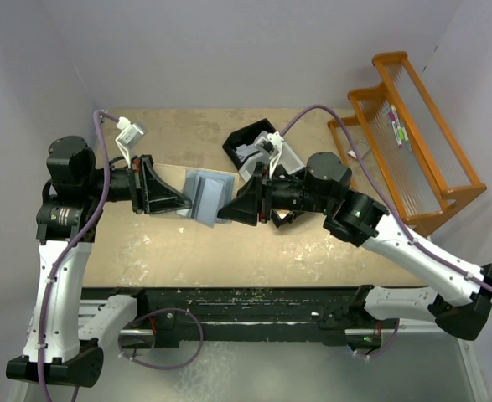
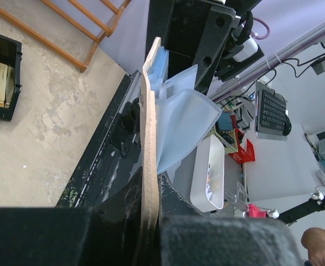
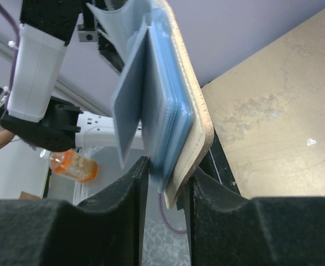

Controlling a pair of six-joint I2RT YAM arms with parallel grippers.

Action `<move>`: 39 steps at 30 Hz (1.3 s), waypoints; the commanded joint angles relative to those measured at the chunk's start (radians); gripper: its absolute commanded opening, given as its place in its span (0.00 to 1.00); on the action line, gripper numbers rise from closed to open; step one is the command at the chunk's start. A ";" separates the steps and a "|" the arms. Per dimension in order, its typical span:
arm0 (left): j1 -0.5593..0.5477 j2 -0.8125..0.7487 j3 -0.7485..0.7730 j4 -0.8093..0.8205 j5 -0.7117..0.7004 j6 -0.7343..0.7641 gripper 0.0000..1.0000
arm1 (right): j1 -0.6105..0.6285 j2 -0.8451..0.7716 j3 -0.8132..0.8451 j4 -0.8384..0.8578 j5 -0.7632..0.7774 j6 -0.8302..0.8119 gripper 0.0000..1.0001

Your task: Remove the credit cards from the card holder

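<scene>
The card holder point(image 1: 208, 197) hangs in the air above the table's middle, between my two grippers. In the left wrist view its tan cover point(image 2: 149, 138) runs edge-on into my left gripper point(image 2: 150, 221), which is shut on it, and pale blue sleeves point(image 2: 184, 122) fan out to the right. In the right wrist view a corner of the holder point(image 3: 192, 127) sits between the fingers of my right gripper point(image 3: 170, 169). One finger touches the blue sleeves and the other touches the tan cover. One grey-blue leaf point(image 3: 129, 105) stands apart from the stack. I cannot tell credit cards from sleeves.
A black tray point(image 1: 244, 141) holding small items sits behind the right gripper on the tan tabletop point(image 1: 313, 251). An orange wooden rack point(image 1: 413, 151) stands at the right edge. A white camera mount sits on my left gripper. Purple cables trail from both arms.
</scene>
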 commanded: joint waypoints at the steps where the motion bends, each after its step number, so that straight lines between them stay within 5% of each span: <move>1: 0.005 -0.014 0.037 0.050 0.030 -0.021 0.00 | -0.001 0.015 0.050 -0.013 0.065 0.026 0.37; 5: 0.005 -0.017 0.027 0.049 0.025 -0.012 0.00 | -0.002 0.054 0.064 0.004 0.039 0.055 0.55; 10: 0.006 -0.019 0.029 0.050 0.030 -0.007 0.00 | -0.002 0.065 0.049 0.040 0.037 0.096 0.58; 13: 0.005 -0.019 0.027 0.041 0.026 0.007 0.00 | -0.001 0.061 0.037 0.067 0.055 0.132 0.54; 16: 0.005 -0.017 0.026 0.008 0.012 0.053 0.00 | -0.001 0.058 0.033 0.100 0.056 0.155 0.26; 18: 0.005 -0.008 0.041 -0.059 -0.017 0.139 0.20 | -0.002 0.054 0.053 0.082 0.093 0.160 0.03; 21: 0.005 0.011 0.105 -0.247 -0.144 0.345 0.63 | -0.001 0.057 0.121 -0.060 0.231 0.090 0.00; 27: 0.006 -0.049 0.118 -0.285 -0.420 0.546 0.95 | 0.010 0.111 0.275 -0.404 0.499 -0.036 0.00; 39: 0.005 -0.131 -0.027 -0.239 -0.631 0.657 0.99 | 0.228 0.530 0.712 -1.058 1.202 -0.061 0.00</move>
